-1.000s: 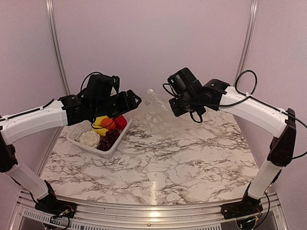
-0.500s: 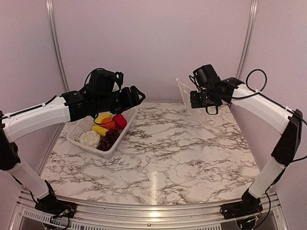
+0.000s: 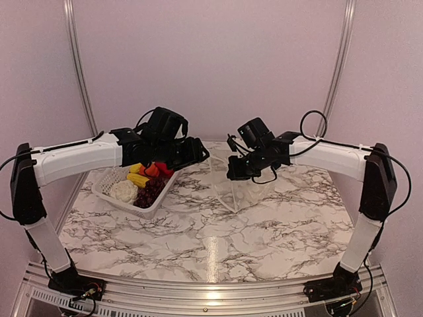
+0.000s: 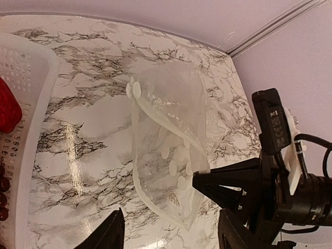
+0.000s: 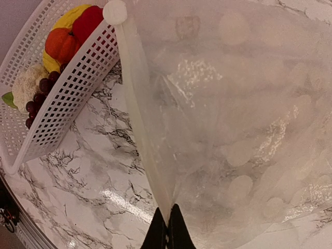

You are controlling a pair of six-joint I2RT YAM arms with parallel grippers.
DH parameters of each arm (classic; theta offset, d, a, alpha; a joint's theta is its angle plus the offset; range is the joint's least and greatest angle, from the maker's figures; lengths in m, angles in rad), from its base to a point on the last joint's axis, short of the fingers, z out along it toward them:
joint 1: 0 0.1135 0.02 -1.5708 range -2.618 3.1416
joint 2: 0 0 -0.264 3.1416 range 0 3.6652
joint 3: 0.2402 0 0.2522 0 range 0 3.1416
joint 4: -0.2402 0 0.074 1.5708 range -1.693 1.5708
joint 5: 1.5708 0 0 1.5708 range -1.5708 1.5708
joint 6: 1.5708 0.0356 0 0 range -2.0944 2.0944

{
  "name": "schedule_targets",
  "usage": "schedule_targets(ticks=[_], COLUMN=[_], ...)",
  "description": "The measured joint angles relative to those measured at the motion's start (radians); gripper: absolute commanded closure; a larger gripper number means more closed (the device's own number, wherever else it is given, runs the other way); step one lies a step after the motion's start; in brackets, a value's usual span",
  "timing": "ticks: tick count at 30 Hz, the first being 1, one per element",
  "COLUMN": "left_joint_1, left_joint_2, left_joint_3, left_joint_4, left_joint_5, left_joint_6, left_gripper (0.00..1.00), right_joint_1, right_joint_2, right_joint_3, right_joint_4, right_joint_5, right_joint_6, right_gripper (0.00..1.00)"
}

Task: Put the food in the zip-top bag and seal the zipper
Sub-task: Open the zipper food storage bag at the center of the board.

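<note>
The clear zip-top bag (image 3: 236, 191) hangs over the middle of the table, its lower corner near the marble. My right gripper (image 3: 232, 174) is shut on the bag's mouth edge. In the right wrist view its fingertips (image 5: 167, 227) pinch the pale zipper (image 5: 136, 98). My left gripper (image 3: 196, 154) hovers just left of the bag, open and empty. In the left wrist view the bag (image 4: 166, 140) lies ahead of its spread fingers (image 4: 111, 233). The food stays in the white basket (image 3: 106, 190): cauliflower (image 3: 123, 191), grapes (image 3: 152, 190), a yellow piece (image 3: 137, 179), red pepper (image 5: 87, 23), orange fruit (image 5: 61, 44).
The basket sits at the table's left, under my left forearm. The marble table top (image 3: 218, 231) stretches toward the near edge. Purple walls with metal rails (image 3: 78, 66) close in the back and sides.
My right arm swung the bag from the back right down to the table's middle. My left arm reached right toward it, and its jaws narrowed slightly.
</note>
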State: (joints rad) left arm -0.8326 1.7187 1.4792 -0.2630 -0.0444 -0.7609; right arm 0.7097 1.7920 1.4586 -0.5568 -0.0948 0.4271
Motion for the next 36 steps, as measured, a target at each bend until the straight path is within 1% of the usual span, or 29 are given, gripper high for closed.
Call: schedule_targets(ticks=[5,11,14,16,19,21,26,28,31,36], left_joint_1=[0.0,0.0,0.0,0.0,0.0,0.0,0.014,0.028,0.047,0.053], left_joint_2=[0.058,0.114,0.144,0.174,0.215,0.232,0.237,0.237,0.237,0.237], left_joint_3=[0.011,0.041,0.059,0.084,0.128,0.147,0.157,0.156,0.156,0.156], left_joint_4=[-0.016,-0.027,-0.027,-0.028,-0.032,-0.033,-0.03,-0.027,-0.016,0.024], left_joint_5=[0.026,0.046,0.046,0.042,0.033,0.028,0.013,0.011,0.016,0.047], left_joint_6=[-0.012,-0.02,-0.013,0.0,0.02,0.032,0.06,0.058,0.053,0.034], left_gripper=[0.38,0.34,0.34,0.36,0.45,0.53,0.83,0.93,0.98,1.0], right_joint_1=[0.0,0.0,0.0,0.0,0.004,0.004,0.004,0.005,0.005,0.004], right_joint_2=[-0.001,-0.011,-0.02,-0.029,-0.053,-0.066,-0.08,-0.086,-0.098,-0.109], right_joint_3=[0.013,0.016,0.024,0.033,0.039,0.049,0.084,0.084,0.085,0.09], right_joint_4=[0.034,0.036,0.035,0.031,0.024,0.012,-0.036,-0.061,-0.105,-0.143], right_joint_5=[-0.027,-0.052,-0.071,-0.087,-0.105,-0.108,-0.106,-0.099,-0.074,-0.022], right_joint_6=[0.026,0.047,0.057,0.07,0.078,0.077,0.058,0.05,0.036,0.03], right_gripper=[1.0,1.0,1.0,1.0,1.0,1.0,1.0,1.0,0.99,0.83])
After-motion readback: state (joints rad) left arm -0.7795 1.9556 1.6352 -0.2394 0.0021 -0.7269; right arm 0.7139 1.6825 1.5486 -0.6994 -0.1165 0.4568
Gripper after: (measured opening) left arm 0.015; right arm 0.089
